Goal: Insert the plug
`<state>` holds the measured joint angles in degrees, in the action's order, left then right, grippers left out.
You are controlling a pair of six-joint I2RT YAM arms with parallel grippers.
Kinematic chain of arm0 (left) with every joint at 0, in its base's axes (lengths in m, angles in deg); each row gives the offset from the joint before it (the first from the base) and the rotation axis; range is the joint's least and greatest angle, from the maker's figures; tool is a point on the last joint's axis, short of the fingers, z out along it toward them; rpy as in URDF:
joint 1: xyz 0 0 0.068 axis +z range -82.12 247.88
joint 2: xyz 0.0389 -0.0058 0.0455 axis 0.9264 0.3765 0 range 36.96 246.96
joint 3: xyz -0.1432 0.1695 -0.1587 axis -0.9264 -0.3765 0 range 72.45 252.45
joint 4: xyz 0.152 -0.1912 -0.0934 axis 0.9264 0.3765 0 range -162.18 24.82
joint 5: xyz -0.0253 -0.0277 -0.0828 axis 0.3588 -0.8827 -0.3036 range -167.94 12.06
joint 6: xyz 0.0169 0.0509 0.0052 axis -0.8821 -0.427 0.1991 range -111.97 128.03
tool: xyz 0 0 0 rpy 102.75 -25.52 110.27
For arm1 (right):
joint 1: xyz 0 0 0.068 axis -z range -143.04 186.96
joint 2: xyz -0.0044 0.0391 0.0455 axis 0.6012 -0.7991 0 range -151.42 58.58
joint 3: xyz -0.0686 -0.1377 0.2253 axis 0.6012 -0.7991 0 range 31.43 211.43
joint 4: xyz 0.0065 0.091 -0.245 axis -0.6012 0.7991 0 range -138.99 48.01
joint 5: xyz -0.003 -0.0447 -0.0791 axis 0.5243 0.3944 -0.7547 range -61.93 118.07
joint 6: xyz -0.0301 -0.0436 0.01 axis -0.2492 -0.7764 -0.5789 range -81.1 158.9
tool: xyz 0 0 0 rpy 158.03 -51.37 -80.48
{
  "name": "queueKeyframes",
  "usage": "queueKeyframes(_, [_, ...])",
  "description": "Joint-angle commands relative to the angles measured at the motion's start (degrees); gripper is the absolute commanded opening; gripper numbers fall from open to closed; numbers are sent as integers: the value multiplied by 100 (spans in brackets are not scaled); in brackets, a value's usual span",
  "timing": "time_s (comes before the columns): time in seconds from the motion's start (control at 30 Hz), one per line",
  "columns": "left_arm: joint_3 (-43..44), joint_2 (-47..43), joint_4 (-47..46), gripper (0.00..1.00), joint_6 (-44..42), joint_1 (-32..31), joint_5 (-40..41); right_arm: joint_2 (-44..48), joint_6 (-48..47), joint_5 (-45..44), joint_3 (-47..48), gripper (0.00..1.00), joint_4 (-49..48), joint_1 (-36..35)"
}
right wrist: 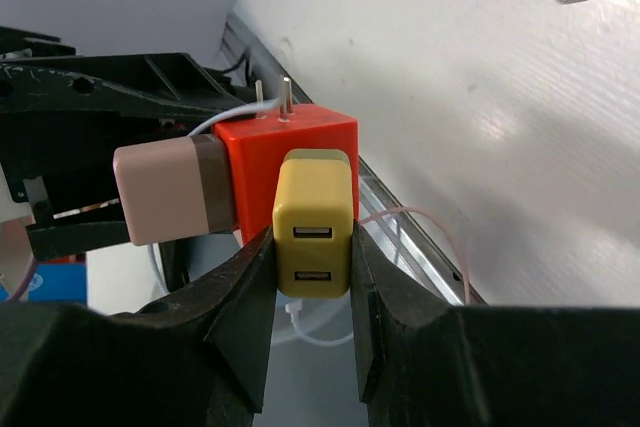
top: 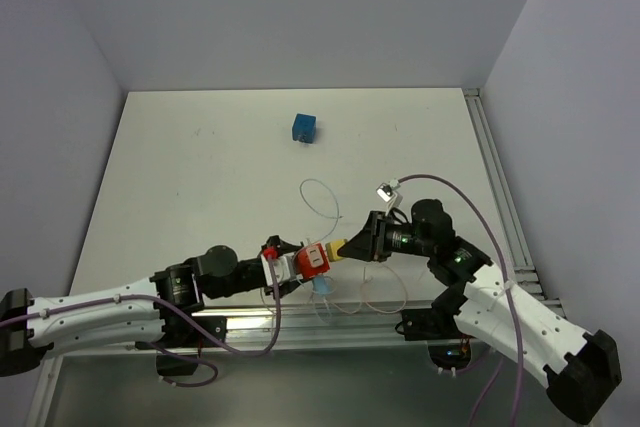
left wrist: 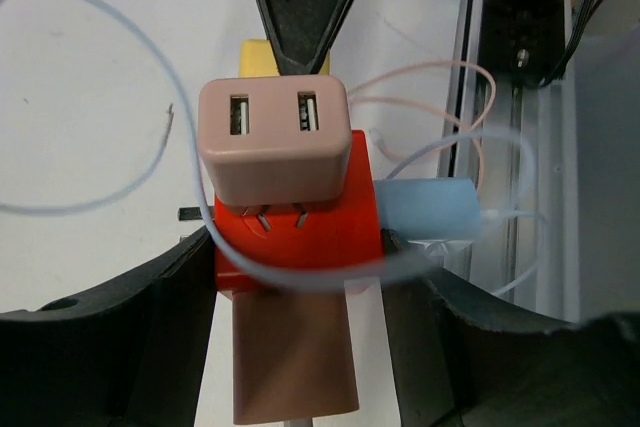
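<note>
Grey walls around white worktop.

- Left arm and right arm reach inward and meet near front edge.
- Left hand clamped on red socket block, one finger on each side.
- Pink charger sits against one block face, USB ports outward.
- Right hand closed tight on yellow plug. Plug body touches adjacent block face.
- Two metal prongs stick up from block top.
- Light-blue charger lies just beside block.
- Blue cube sits well apart, toward far side.
- Thin cable loop lies on worktop.
</note>
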<state>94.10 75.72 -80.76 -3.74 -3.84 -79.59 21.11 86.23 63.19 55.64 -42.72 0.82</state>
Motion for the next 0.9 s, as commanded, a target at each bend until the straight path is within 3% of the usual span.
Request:
queueKeyframes(0.0, [-54,105,-1435,0,79,-17,16,-111,312,417,-371,0,-1178,-227])
queueKeyframes(0.23, [-126,640,-1463,0,140,-8,42,-41,497,233,-1005,0,-1954,-235])
queueKeyframes(0.5, [-109,2000,-2296,0,289,9,67,425,250,-373,-961,0,-829,-227])
queueKeyframes(0.77, [173,3550,-2965,0,289,185,-151,943,514,-1103,-1594,0,-582,-218])
queueKeyframes(0.87, [453,3770,-2503,0,228,343,-159,1057,567,-1208,-1682,0,-539,-218])
